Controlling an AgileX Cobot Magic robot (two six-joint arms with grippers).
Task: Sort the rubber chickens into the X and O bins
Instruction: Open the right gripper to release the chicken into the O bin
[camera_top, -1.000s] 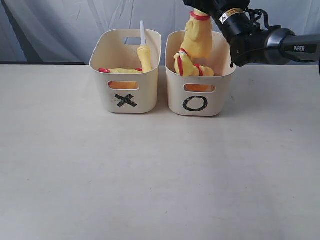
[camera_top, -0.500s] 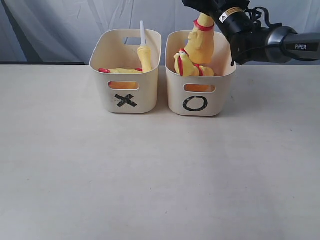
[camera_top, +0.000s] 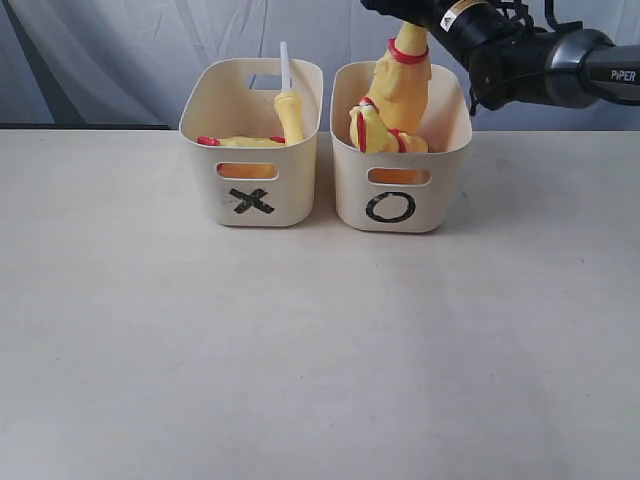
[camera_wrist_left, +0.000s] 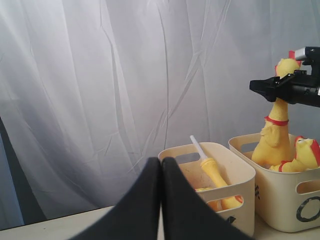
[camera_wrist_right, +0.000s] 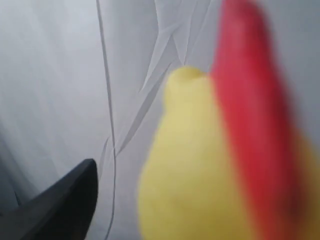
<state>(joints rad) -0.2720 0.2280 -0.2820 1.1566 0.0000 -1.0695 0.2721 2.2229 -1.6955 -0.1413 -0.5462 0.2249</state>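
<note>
Yellow chicken (camera_top: 402, 85) upright in O bin (camera_top: 440, 195), right gripper opening, clear of it, left gripper (camera_wrist_left: 161, 200) pressed together; we should lift straight.

X bin (camera_top: 290, 190), O bin (camera_top: 440, 190): smooth matt plastic; chicken (camera_top: 402, 90) smooth rubber; table (camera_top: 300, 350) matt.

A pale table (camera_top: 300, 350) stands before a wrinkled white curtain (camera_wrist_left: 100, 90).

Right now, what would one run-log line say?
right pincer: opening, clear of upright chicken | its base: in O bin | left pincer: shut, empty
</note>
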